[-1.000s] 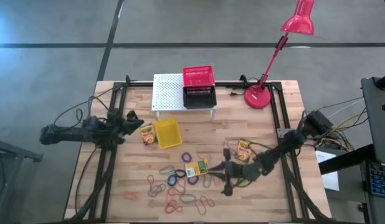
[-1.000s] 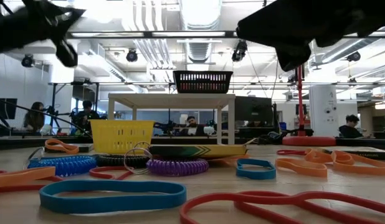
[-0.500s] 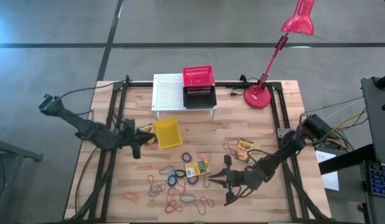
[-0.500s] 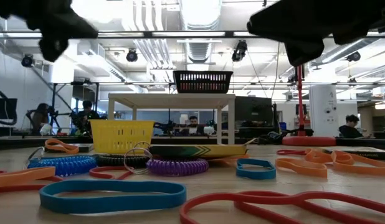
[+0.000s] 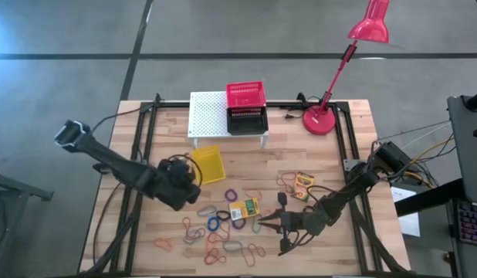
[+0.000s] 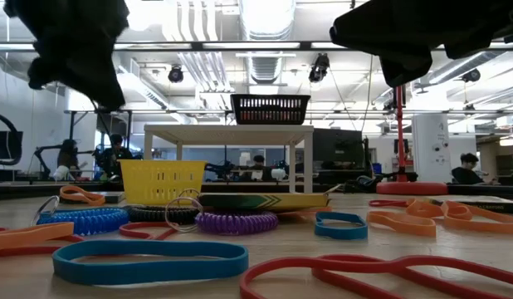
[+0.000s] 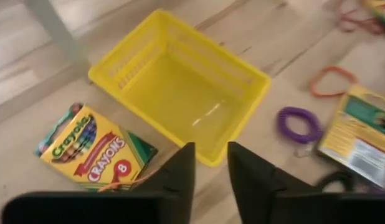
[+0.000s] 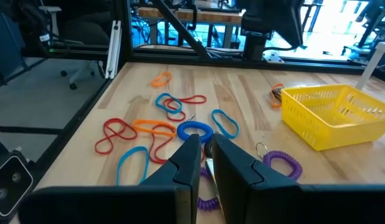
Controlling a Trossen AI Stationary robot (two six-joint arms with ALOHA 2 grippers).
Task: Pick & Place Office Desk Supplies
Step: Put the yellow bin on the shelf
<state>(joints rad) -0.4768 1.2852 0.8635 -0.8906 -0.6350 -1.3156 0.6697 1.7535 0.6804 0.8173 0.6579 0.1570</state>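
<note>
Yellow plastic mesh fills the middle of my left wrist view — the yellow basket (image 7: 180,87) sits empty, and I read that as the drop spot for the supplies. My left gripper (image 7: 210,167) hangs above its near rim with a narrow gap between the fingers and nothing in them; one crayon box (image 7: 93,146) lies flat just beside the basket, so I judge that is what I am lining up on. In the high view, the elastic loops (image 5: 223,232) lie scattered at lower centre, with a second crayon box (image 5: 244,208) among them. My right gripper (image 5: 271,225) waits well above the table at the right edge of that pile, fingers nearly together — whether a loop is pinched, I cannot tell.
</note>
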